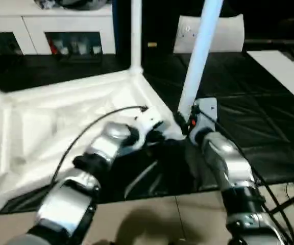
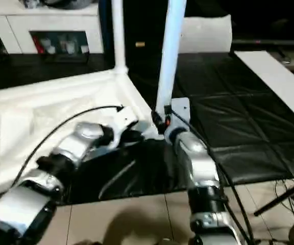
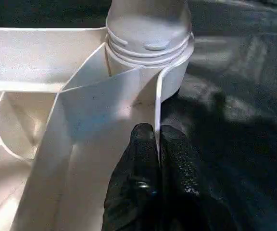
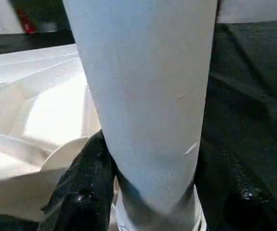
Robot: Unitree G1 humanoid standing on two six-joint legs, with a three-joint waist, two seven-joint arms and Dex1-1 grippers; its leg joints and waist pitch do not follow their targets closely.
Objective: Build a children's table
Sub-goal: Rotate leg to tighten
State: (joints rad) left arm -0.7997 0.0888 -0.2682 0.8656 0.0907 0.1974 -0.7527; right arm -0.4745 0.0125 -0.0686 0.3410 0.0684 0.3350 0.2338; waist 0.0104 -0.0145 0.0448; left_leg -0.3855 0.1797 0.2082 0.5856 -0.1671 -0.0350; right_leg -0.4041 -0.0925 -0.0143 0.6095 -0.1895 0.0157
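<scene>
Right wrist view: leg (image 4: 148, 96) stands between right hand (image 4: 162, 192) fingers.

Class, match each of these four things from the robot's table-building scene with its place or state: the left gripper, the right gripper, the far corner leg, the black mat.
Things:
1. left gripper
2. right gripper
3. far corner leg
4. black mat

Places or states:
A. lies flat beneath the upturned table top
B. stands upright in its socket, untouched
C. pinches a thin rim of the table top
D. clasps the near leg low down

Pairs: 1-C, 2-D, 3-B, 4-A
</scene>
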